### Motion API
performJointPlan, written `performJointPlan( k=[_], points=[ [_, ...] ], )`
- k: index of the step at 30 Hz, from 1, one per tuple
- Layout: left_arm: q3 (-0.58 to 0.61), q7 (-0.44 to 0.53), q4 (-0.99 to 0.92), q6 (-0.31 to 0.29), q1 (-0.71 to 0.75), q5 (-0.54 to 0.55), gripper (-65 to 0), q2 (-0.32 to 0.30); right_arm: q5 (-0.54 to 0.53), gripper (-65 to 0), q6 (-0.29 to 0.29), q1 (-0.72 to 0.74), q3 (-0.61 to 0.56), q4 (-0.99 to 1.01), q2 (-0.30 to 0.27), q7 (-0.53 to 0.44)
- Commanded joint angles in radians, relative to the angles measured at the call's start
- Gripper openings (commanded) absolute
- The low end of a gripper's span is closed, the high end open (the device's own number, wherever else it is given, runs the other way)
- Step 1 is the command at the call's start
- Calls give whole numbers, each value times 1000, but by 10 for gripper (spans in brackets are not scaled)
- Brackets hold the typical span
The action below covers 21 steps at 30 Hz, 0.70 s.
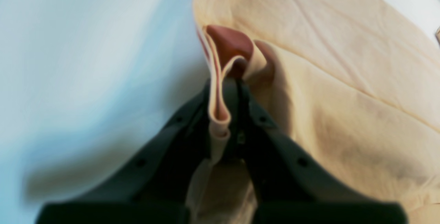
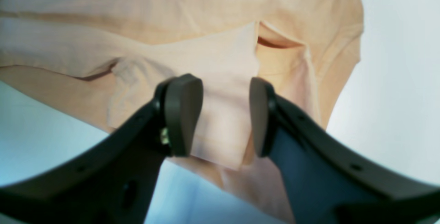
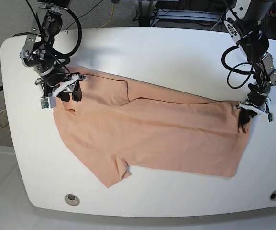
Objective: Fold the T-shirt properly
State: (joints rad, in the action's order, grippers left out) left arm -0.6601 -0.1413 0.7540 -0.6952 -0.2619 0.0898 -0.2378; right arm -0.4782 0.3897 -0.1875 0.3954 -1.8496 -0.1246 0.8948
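The T-shirt [image 3: 157,129] is spread flat across the white tabletop [image 3: 166,52], taking up most of its width. In the base view its neck end is seen at the left, near the right arm, and its hem end at the right, near the left arm. One short sleeve [image 3: 116,175] is pointed toward the front edge of the tabletop, and the other sleeve [image 3: 109,91] is lain toward the back. The cloth is lightly creased, with a long fold line running along its upper part.

The left end effector [image 3: 247,117] is set at the shirt's right-hand upper corner in the base view. Its jaws are pressed together on a bunched edge of the T-shirt [image 1: 220,89]; in the left wrist view a doubled loop of the hem is seen pinched and raised between the dark fingers [image 1: 275,138], with the darker inner side of the cloth exposed just above. The rest of the fabric is stretched away to the right of the grip, and bare tabletop [image 1: 86,62] is seen to the left.

The right end effector [image 3: 71,93] is placed over the neck end of the shirt. Its jaws are spread apart, and no cloth is gripped; in the right wrist view the two pads [image 2: 182,114] are seen on either side of a pale folded flap of the T-shirt [image 2: 223,79]. Whether the pads are touching the cloth cannot be told.
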Motion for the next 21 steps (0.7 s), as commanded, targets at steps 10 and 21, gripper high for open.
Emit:
performJointPlan(
  k=[10, 21],
  points=[
    [-3, -5, 11, -3, -9, 0, -638, -15, -20, -394, 2, 6, 7, -22, -7, -21],
    [-3, -5, 11, -3, 3, 1, -638, -15, -55, -391, 2, -13, 99, -43, 32, -19]
  ],
)
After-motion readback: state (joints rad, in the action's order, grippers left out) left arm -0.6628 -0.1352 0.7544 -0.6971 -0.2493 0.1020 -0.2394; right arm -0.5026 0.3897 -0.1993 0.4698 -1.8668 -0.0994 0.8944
